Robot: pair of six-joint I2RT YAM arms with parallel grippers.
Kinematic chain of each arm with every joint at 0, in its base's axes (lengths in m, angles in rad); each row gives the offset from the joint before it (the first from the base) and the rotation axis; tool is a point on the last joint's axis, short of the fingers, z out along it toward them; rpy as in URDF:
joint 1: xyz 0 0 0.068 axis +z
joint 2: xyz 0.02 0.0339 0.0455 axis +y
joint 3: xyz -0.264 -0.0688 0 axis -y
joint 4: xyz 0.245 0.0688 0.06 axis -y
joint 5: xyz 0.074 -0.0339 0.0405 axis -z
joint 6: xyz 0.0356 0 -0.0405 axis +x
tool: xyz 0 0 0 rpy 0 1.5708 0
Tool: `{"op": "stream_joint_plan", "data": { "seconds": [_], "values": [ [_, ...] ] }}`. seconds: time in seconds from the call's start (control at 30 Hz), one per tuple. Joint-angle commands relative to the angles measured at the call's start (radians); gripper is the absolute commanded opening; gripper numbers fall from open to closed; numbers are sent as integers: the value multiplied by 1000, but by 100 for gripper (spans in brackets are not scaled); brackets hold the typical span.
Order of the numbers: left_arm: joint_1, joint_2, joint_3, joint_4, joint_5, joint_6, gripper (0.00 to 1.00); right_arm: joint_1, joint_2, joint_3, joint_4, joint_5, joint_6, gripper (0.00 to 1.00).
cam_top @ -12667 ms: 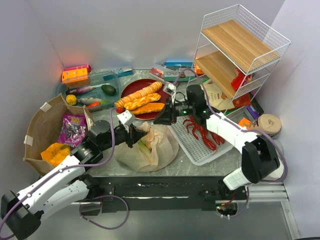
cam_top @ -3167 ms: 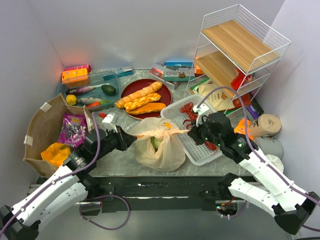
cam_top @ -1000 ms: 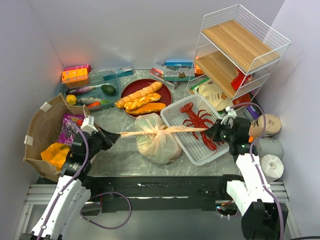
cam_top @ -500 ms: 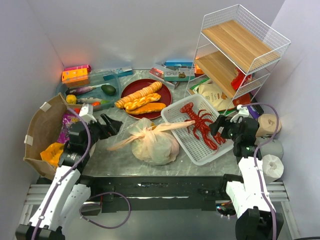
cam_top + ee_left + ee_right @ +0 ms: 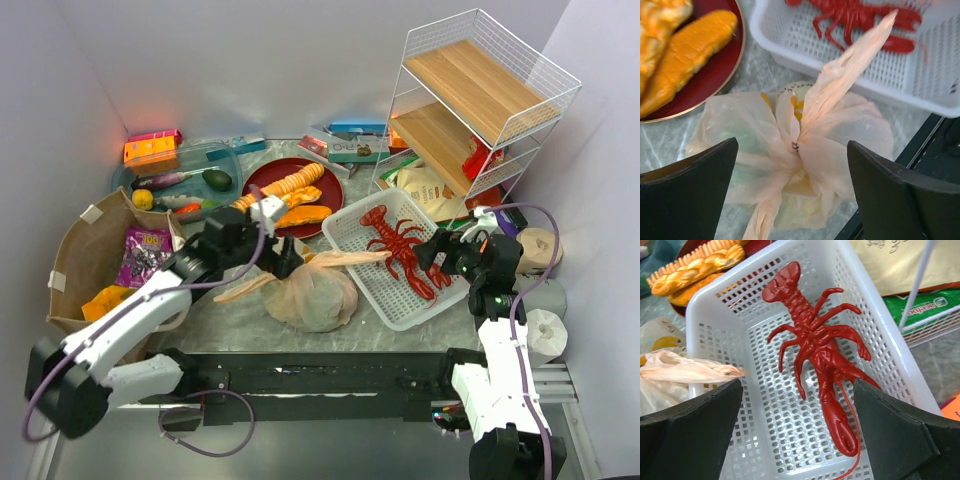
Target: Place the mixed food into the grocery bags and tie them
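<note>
The tan plastic grocery bag point(image 5: 315, 295) lies knotted on the table's middle, with pale food showing through it. In the left wrist view its knot point(image 5: 797, 146) sits just beyond my left gripper point(image 5: 792, 200), which hovers open over the bag point(image 5: 850, 145). One loose tail point(image 5: 350, 258) rests on the basket's rim. My left gripper point(image 5: 287, 262) is over the bag's back left side. My right gripper point(image 5: 437, 255) stands open over the basket, holding nothing point(image 5: 795, 440). The brown paper bag point(image 5: 75, 255) at the left holds a purple packet point(image 5: 145, 255) and an orange packet point(image 5: 103, 300).
A white slotted basket point(image 5: 385, 295) with a red lobster point(image 5: 400, 248) sits right of the plastic bag. A red plate point(image 5: 330, 190) of breads lies behind it. A wire shelf point(image 5: 480, 90) stands back right, a clear tub point(image 5: 180, 185) back left, paper rolls point(image 5: 540, 335) far right.
Both grippers opened and let go of the bag's taut tails, which dropped slack. My left arm swung right, over the bag. The right gripper drew back over the basket.
</note>
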Motion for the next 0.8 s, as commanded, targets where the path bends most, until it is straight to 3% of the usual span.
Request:
{"op": "stream_joint_plan", "data": {
  "seconds": [0.0, 0.13, 0.33, 0.5, 0.53, 0.57, 0.6, 0.63, 0.7, 0.77],
  "values": [
    [-70, 102, 96, -53, 2, 125, 96, 0, -3, 40, 59, -57, 11, 99],
    [-109, 220, 127, -119, -51, 118, 96, 0, 2, 32, 65, -60, 4, 99],
    [-169, 254, 79, -144, -88, 95, 96, 0, 13, 20, 82, -73, -3, 99],
    [-198, 282, 47, -158, -299, 30, 96, 0, 13, 6, 109, -97, 12, 99],
    [-198, 290, 35, -156, -310, 27, 83, 0, 14, 4, 112, -99, 12, 98],
    [-199, 293, 35, -153, -342, 19, 58, 0, 13, 4, 114, -100, 14, 98],
    [-201, 299, 38, -165, -358, 15, 48, 0, 11, 3, 116, -105, 15, 98],
    [-199, 305, 53, -170, -370, 7, 26, 0, 8, 1, 116, -105, 17, 98],
    [-199, 296, 71, -176, -407, -5, 6, 0, -3, 3, 114, -103, 20, 98],
    [-196, 247, 106, -162, -448, -24, 1, 0, -15, 6, 106, -99, 15, 97]
  ]
}}
